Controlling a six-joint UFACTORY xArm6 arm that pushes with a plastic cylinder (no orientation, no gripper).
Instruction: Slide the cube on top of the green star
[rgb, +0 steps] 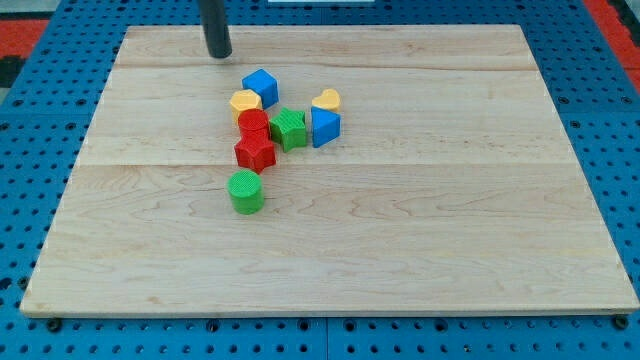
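My tip (219, 55) rests on the board near the view's top, up and to the left of the block cluster. A blue cube (260, 86) lies closest to it, at the cluster's top. The green star (289, 129) sits in the cluster's middle, below and right of the cube. A yellow block (245, 103) touches the cube's lower left side. A red block (254, 124) and a red star (255, 152) stand left of the green star. A blue block (325, 127) stands just right of the green star, with a yellow heart (326, 100) above it.
A green cylinder (245, 191) stands alone below the cluster. The wooden board (450, 220) lies on a blue perforated base (615, 120) that surrounds it on all sides.
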